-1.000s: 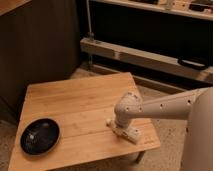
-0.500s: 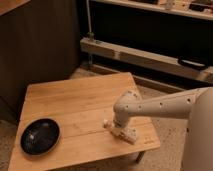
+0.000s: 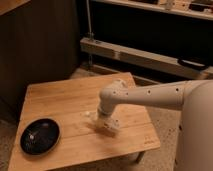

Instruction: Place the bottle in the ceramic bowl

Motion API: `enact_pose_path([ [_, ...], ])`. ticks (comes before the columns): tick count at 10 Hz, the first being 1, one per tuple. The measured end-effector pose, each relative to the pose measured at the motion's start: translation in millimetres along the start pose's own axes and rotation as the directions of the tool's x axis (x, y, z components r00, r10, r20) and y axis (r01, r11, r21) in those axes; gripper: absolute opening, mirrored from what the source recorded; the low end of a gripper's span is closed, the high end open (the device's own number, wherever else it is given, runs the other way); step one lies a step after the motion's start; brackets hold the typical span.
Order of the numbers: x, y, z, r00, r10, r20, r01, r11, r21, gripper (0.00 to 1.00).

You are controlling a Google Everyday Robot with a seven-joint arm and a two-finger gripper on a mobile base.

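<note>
The black glossy ceramic bowl sits empty at the front left corner of the wooden table, with a small pale spot at its centre. My gripper points down near the middle of the table, low over the wood, well right of the bowl. A small white piece that looks like the bottle's end shows just left of the gripper. The rest of the bottle is hidden by the gripper, and I cannot tell whether it is held.
My white arm reaches in from the right over the table's right half. The table's front edge is close below the gripper. A dark shelf unit with a pale rail stands behind the table.
My gripper has slid leftward across the table toward the bowl, with the white piece moving along beside it. The bowl has not moved.
</note>
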Motion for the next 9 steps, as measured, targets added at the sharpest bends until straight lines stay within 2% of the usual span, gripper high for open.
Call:
enact_pose_path([
  [1,-34,6,1,0.999,-0.037,0.034,0.038,0.999,-0.029,0.0],
  [3,-78,16,-2,0.992,-0.093,0.088,0.099,0.993,-0.062,0.0],
  [4,-118,25,-11,0.981,-0.14,0.137,0.152,0.985,-0.081,0.0],
  [5,-136,31,-14,0.974,-0.161,0.158,0.177,0.98,-0.088,0.0],
  [6,-148,35,-17,0.969,-0.175,0.174,0.193,0.977,-0.093,0.0],
  [9,-147,34,-17,0.97,-0.174,0.172,0.192,0.977,-0.094,0.0],
])
